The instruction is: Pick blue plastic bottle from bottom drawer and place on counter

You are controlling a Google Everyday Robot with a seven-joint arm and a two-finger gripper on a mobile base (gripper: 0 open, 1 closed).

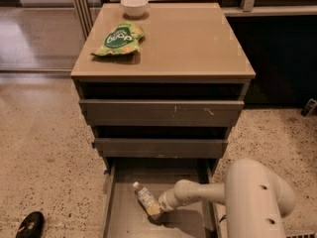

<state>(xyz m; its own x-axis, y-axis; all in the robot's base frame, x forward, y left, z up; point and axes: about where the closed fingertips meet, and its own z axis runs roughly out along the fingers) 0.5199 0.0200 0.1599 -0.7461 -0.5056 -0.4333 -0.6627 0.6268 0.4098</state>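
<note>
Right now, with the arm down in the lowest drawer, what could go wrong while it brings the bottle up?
1. The tool sits at the uncapped end of the blue plastic bottle lying in the bottom drawer; taken that far from its middle, it might tilt or slip.
2. The middle drawer front stands close above; a lift drifting rearward may hit it.

The pincer [157, 208] sits low in the bottom drawer [110, 202], against the blue plastic bottle [144, 196]. Bare drawer floor lies on either side of it, hemmed by low walls. Beyond it the middle drawer front [161, 147] overhangs. Higher up, the bench [198, 43] is open apart from the green snack bag [119, 38] and the bowl [134, 5] on its far left part.
</note>
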